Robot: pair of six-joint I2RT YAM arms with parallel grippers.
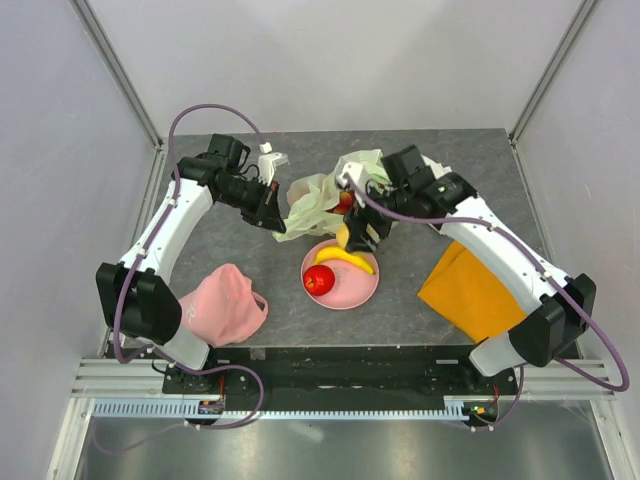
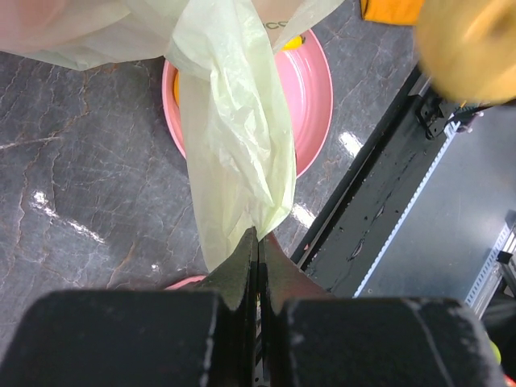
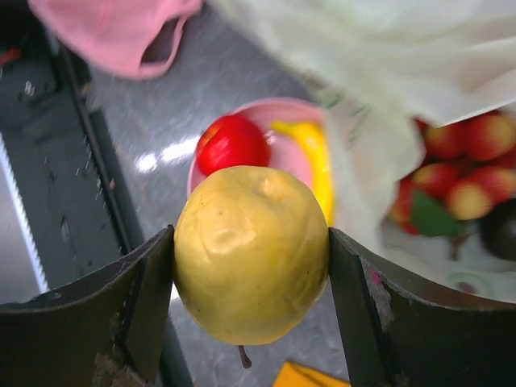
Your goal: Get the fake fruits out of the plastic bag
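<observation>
Top external view: two white robot arms reach over a dark grey bench [image 1: 400, 325]. A thin, pale yellow-green plastic bag [image 1: 318, 195] lies crumpled toward the far edge, about midway along it. The left hand [image 2: 258, 242] is closed tight, its two dark fingers pinching a stretched fold of the bag's film and drawing it out toward the left edge. This probably anchors the bag and keeps its mouth from collapsing while the other arm works. The right hand [image 3: 251, 266] is spread fairly wide and clamped on a round yellow fruit [image 3: 251, 250], one finger on each side. It holds the fruit in the air just outside the bag, above the far rim of a pink plate [image 1: 352, 303]. The plate sits just nearer than the bag, in the middle of the bench. It already carries a red apple [image 1: 319, 280] and a banana [image 1: 345, 259], so it looks like the place where emptied fruit is gathered, and the yellow fruit seems bound for it. The right wrist view shows more fruit inside the bag: a red-and-yellow berry cluster [image 3: 459, 169] with a green leaf, and a dark fruit [image 3: 501, 230] partly cut off at the picture's edge. The job therefore appears roughly half done. A pink cloth [image 1: 222, 305] lies by the near left corner, and an orange cloth [image 1: 475, 290] lies by the right edge; both are apart from the work.
</observation>
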